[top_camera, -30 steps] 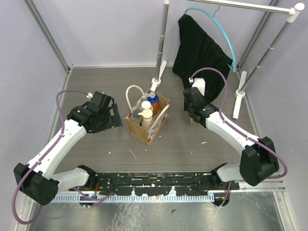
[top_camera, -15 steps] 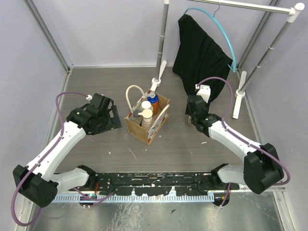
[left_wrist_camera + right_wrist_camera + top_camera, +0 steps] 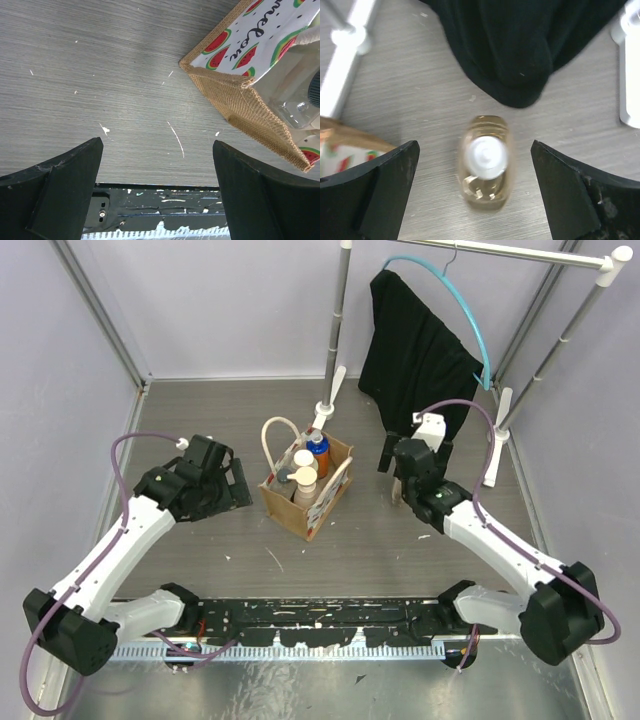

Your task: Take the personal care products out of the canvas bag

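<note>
Right end effector [image 3: 472, 150] shifted rightward, spread wide around amber bottle [image 3: 485, 162]; left end effector [image 3: 156, 145] likewise apart.

Left arm [image 3: 110, 550] reaches from the near-left corner toward bench centre; left gripper [image 3: 157, 145] has its jaws spread wide. Right arm [image 3: 490, 535] extends from the near-right corner toward the far edge; right gripper [image 3: 475, 145] has its jaws apart and apparently points downward.

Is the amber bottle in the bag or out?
Out. The amber bottle stands on the table under the open right gripper, apart from the bag.
</note>
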